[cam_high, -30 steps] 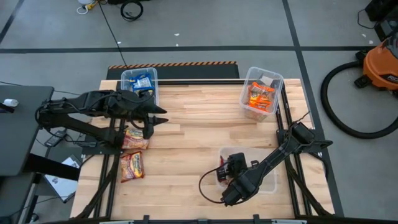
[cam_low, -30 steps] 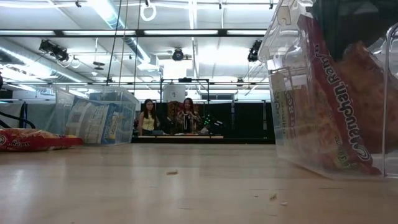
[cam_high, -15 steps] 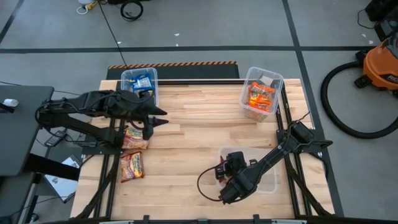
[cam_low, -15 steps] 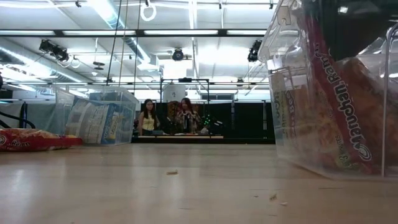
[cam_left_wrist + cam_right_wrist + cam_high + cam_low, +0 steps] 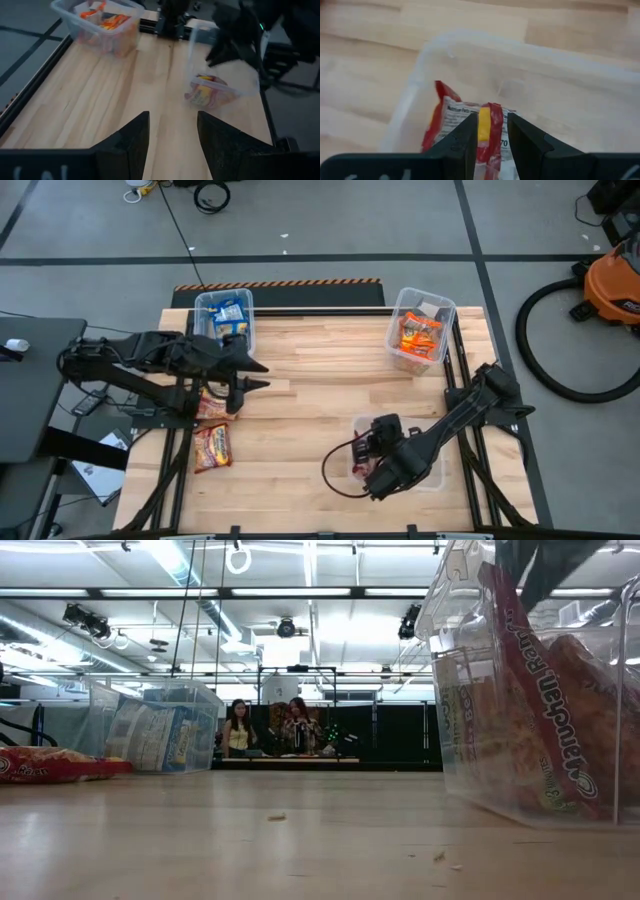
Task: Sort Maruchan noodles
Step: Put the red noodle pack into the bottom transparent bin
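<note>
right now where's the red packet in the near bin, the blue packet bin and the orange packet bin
red packet (image 5: 487,131): right wrist view, on its yellow stripe
blue packet bin (image 5: 203,304): high view, on its left rim
orange packet bin (image 5: 398,308): high view, on its left rim

A lab or workshop hall: taped concrete floor, shop vacuum, ceiling strip lights

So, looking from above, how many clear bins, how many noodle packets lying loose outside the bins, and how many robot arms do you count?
Clear bins: 3
Loose packets: 2, one partly under the left arm
Robot arms: 2
Total: 7
</note>
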You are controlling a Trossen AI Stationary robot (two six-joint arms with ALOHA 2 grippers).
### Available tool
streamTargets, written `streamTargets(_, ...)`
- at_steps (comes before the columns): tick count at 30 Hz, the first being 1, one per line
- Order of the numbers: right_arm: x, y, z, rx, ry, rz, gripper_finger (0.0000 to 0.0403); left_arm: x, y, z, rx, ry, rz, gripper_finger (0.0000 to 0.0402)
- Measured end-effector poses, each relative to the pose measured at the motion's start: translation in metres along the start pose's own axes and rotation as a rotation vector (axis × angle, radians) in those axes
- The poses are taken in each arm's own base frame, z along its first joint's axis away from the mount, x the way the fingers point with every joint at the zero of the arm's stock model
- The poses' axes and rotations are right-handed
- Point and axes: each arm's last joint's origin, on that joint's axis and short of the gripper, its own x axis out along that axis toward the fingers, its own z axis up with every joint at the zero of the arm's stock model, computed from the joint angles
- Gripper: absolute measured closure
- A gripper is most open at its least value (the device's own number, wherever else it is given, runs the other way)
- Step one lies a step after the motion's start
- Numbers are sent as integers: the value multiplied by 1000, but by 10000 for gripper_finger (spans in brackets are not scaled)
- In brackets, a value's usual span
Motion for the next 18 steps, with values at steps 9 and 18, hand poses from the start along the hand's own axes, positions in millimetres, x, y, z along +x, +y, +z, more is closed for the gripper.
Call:
streamTargets(9, -45, -18, 31, -230, 11, 195, 291, -11, -33, -23, -111, 190, -196, 230)
streamTargets(18, -68, -30, 56, -252, -115, 326, 291, -23, -74, -90, -124, 731, -157, 230)
